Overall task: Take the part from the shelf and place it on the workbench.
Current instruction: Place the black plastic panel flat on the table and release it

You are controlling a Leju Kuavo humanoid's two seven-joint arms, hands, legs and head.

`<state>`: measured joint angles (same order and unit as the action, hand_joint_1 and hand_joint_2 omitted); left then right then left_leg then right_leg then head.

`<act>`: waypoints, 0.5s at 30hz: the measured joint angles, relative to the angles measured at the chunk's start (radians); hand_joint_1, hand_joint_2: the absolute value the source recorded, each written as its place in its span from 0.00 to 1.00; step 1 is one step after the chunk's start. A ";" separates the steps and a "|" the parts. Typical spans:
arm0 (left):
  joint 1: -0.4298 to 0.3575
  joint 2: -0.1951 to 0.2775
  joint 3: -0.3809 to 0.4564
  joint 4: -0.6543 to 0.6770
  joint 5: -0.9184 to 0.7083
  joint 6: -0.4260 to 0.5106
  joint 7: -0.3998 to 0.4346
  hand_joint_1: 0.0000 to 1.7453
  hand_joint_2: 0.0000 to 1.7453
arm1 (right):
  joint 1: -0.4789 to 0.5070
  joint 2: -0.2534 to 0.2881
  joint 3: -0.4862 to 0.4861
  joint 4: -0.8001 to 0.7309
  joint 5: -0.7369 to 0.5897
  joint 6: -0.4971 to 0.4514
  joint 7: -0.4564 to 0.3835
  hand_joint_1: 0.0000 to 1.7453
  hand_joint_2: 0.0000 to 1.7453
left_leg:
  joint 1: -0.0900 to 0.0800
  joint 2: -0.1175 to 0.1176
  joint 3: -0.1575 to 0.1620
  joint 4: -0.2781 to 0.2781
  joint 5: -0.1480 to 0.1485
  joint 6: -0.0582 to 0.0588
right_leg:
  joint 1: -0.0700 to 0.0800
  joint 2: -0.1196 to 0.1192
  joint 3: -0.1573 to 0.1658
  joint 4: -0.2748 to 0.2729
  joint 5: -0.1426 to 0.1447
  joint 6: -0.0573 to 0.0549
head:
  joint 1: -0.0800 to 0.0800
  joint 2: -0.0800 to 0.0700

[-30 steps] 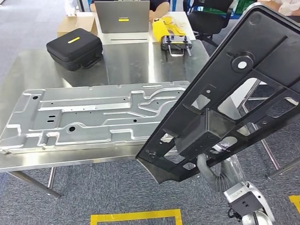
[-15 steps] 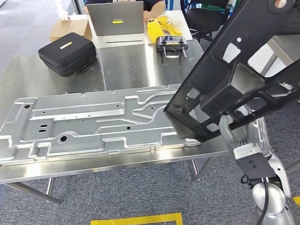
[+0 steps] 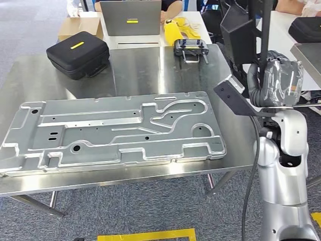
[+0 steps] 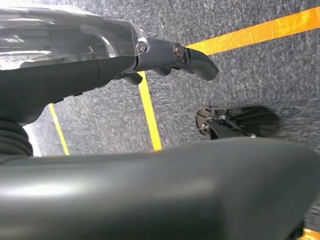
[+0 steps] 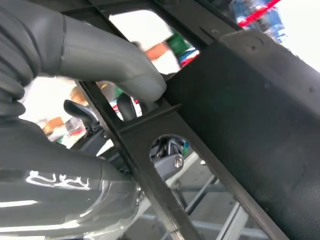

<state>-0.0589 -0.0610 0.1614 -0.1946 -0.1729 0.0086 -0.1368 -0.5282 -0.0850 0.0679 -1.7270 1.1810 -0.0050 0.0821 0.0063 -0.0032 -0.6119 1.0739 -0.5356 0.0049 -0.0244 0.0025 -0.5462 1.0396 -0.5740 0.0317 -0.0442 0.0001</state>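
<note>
The part is a large black plastic frame panel (image 3: 242, 35) with cut-out windows. It is raised nearly edge-on at the upper right, above the right end of the steel workbench (image 3: 151, 65). My right hand (image 3: 258, 86) grips it from below. In the right wrist view the grey thumb (image 5: 113, 60) presses on a bar of the black panel (image 5: 241, 115), with dark fingers behind the bar. A big stamped silver metal plate (image 3: 113, 130) lies flat along the bench's front. My left hand (image 4: 166, 55) hangs over the carpet and holds nothing, its fingers extended.
At the back of the bench sit a black zip case (image 3: 77, 52) and a handheld controller (image 3: 190, 47). Behind them are a laptop (image 3: 130, 17), a cardboard box (image 3: 77, 25), a yellow object (image 3: 171, 30) and a seated person. Yellow tape (image 3: 147, 234) marks the floor.
My right arm has lifted and turned the black panel from a slanted pose over the bench's front right corner to nearly edge-on, high at the right. The head view shifted a little.
</note>
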 joint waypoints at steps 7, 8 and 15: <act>-0.021 0.000 -0.005 0.000 -0.039 -0.009 0.023 0.00 1.00 | -0.122 0.082 0.080 0.248 0.165 0.004 0.022 1.00 1.00 | 0.002 0.000 0.003 -0.002 0.001 0.000 | 0.003 0.000 0.000 0.000 0.000 0.003 | 0.000 0.000; -0.023 0.000 -0.005 0.000 -0.042 -0.009 0.025 0.00 1.00 | -0.134 0.095 0.094 0.283 0.172 0.005 0.018 1.00 1.00 | 0.003 0.000 0.004 -0.003 0.001 0.000 | 0.004 0.000 0.000 0.000 0.000 0.003 | 0.000 0.000; -0.037 -0.004 -0.005 0.000 -0.064 -0.005 0.037 0.00 1.00 | -0.193 0.175 0.190 0.528 0.199 -0.010 -0.019 1.00 1.00 | 0.006 0.000 0.005 -0.006 0.001 -0.001 | 0.007 0.000 0.000 0.001 -0.001 0.002 | 0.000 0.000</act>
<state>-0.0961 -0.0654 0.1563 -0.1946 -0.2372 0.0031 -0.0995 -0.7209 0.0896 0.2579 -1.1988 1.3805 -0.0151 0.0628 0.0124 -0.0031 -0.6074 1.0680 -0.5344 0.0036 -0.0178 0.0027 -0.5464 1.0401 -0.5748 0.0337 -0.0443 0.0002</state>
